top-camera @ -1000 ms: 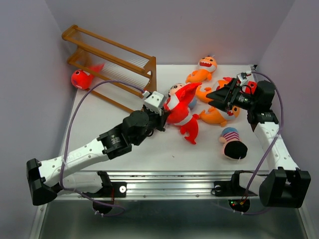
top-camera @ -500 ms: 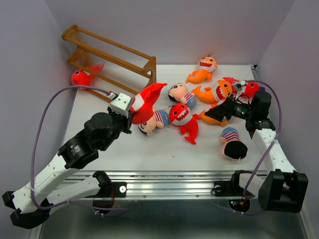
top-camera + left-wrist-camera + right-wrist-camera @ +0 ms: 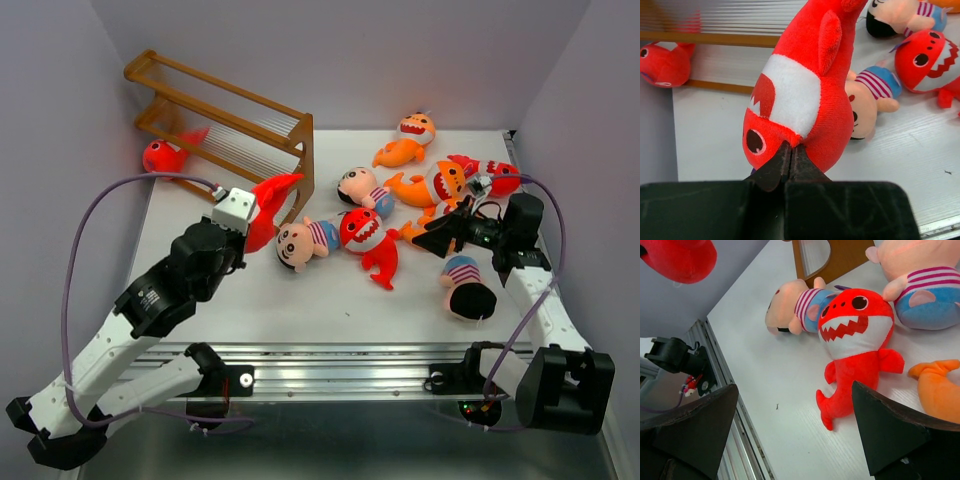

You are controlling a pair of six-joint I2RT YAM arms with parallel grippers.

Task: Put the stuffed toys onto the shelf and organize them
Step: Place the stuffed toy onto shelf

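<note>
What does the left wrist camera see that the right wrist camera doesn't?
Only the left wrist view: the left fingers pinching a red shark, and a second red shark by the shelf. Only the right wrist view: the right fingers wide open, and an orange tail. Both: the toothy red shark lying on the table and the striped-shirt boy beside it.
</note>
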